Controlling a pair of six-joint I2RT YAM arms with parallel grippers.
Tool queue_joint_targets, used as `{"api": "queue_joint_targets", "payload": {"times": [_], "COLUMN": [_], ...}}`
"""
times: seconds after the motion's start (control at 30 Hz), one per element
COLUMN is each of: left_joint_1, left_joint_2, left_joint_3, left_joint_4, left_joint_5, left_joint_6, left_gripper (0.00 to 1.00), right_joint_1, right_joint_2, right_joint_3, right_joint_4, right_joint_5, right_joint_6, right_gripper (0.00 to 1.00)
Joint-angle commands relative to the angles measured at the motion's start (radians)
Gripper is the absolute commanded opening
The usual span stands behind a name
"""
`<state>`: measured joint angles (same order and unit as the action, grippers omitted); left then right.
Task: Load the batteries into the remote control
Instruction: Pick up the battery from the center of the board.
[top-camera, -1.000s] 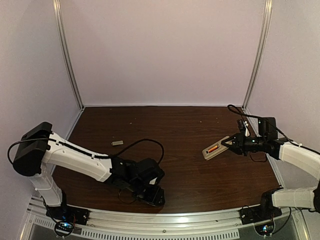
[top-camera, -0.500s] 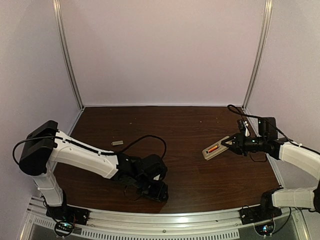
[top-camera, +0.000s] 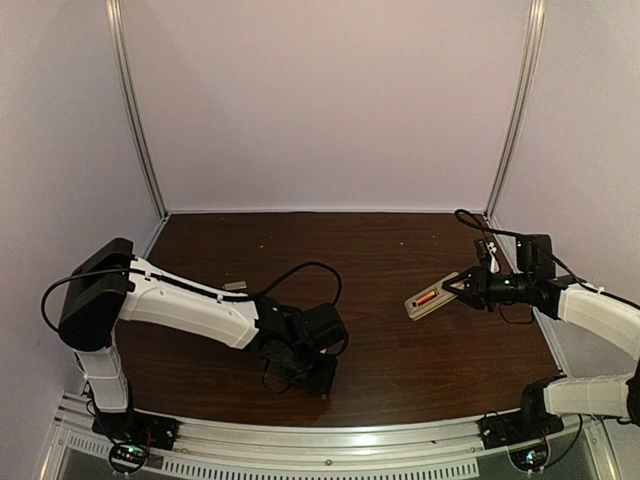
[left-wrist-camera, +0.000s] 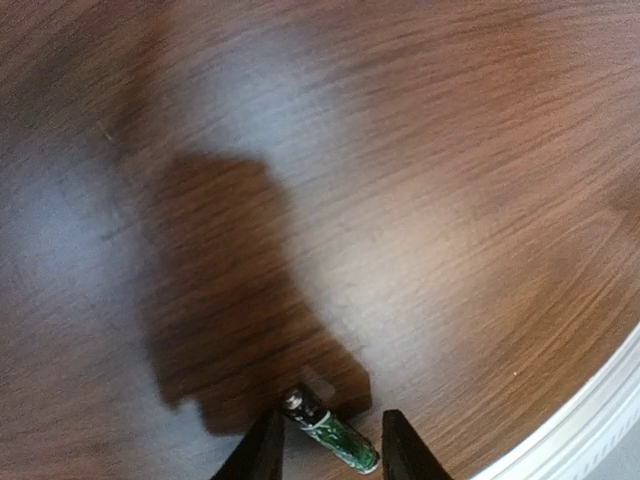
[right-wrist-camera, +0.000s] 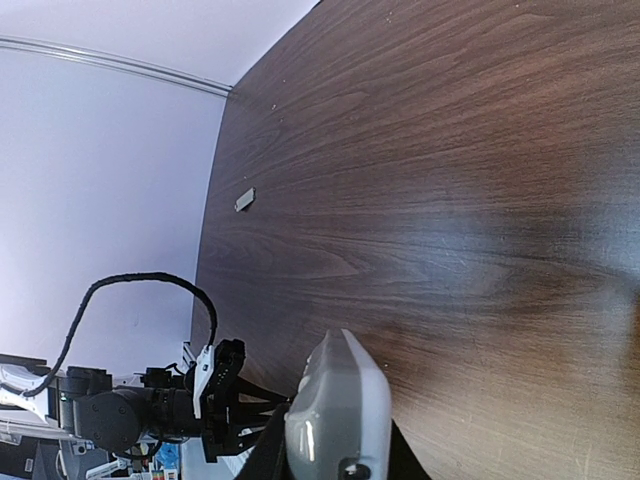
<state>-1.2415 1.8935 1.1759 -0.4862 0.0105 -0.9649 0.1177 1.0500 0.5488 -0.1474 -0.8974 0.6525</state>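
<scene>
My left fingers (left-wrist-camera: 262, 450) flank the dark battery (left-wrist-camera: 328, 434); pinched or not, I cannot tell. Askew at the frame's bottom, it could squirt free. My right fingers (right-wrist-camera: 268, 458) clamp the remote control (right-wrist-camera: 338, 410).

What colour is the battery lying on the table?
Dark green with shiny flecks; the battery shows best in left wrist view.

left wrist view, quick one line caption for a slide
Left pincer straddling a dark, green-patterned battery lying on the brown wooden table near its pale edge.
</scene>
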Motion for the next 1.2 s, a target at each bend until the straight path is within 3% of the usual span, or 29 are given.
{"api": "queue_joint_targets", "payload": {"times": [0.0,0.33,0.7,0.8,1.0,1.17], "left_joint_1": [0.002,-0.043,-0.047,-0.045,-0.013,0.012], "left_joint_2": [0.055,0.132,0.107,0.03,-0.187,-0.454], "left_joint_3": [0.027,0.158,0.144,0.102,0.026,-0.12], "left_joint_4": [-0.11,-0.202,-0.193,-0.115,0.063,0.365], "left_joint_5": [-0.062,-0.117,-0.107,-0.129,-0.15,-0.137], "left_joint_6": [0.083,0.269,0.466,0.502,0.575,0.687], "left_gripper": [0.3,0.06,0.05,0.0,0.0,0.0], "right_joint_1": [-0.006,-0.006,0.007,0.038,0.138,0.242], "right_joint_2": [0.001,0.001,-0.002,-0.002,0.0,0.017], "right_joint_3": [-0.003,-0.006,-0.021,-0.025,-0.028,-0.025], "right_joint_4": [0.004,0.005,0.017,0.033,0.112,0.213], "right_joint_5": [0.001,-0.005,-0.04,-0.048,-0.054,-0.035], "right_joint_6": [-0.015,-0.016,-0.008,0.003,0.052,0.108], "right_gripper": [0.0,0.0,0.0,0.0,0.0,0.0]}}
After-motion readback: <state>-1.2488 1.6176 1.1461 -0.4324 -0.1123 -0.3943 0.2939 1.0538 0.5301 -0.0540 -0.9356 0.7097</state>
